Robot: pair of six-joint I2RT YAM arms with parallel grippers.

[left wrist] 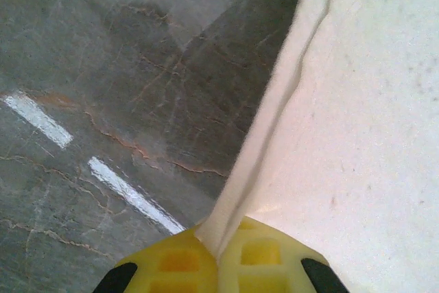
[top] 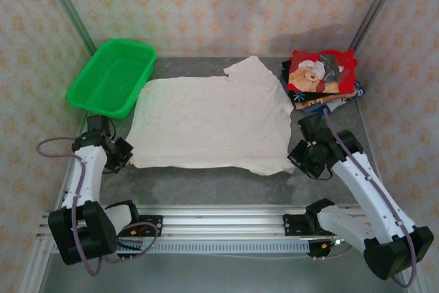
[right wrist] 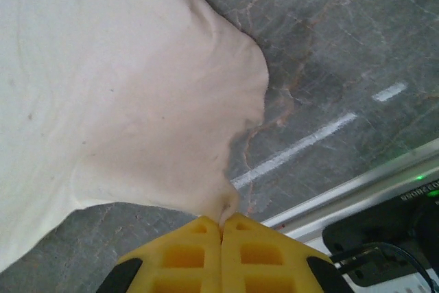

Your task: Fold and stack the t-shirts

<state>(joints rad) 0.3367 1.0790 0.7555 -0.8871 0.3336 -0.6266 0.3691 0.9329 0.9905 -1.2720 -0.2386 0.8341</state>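
A large off-white t-shirt [top: 212, 118] lies spread flat in the middle of the grey table, one sleeve pointing to the far right. My left gripper [top: 125, 155] pinches the shirt's near-left corner; its yellow fingers [left wrist: 178, 262] are shut on a fold of the cloth [left wrist: 274, 135]. At the near-right corner my right gripper [top: 296, 158] is shut on the fabric too, the yellow fingers [right wrist: 260, 255] closed on a small tip of cloth [right wrist: 137, 101]. A stack of folded coloured shirts [top: 322, 77], topped by a red one with a teddy-bear print, sits at the far right.
A green plastic mesh basket [top: 113, 77] stands at the far left, close to the shirt's left edge. The metal rail [top: 219, 228] with both arm bases runs along the near edge. Bare grey table [left wrist: 103, 101] lies left of the shirt.
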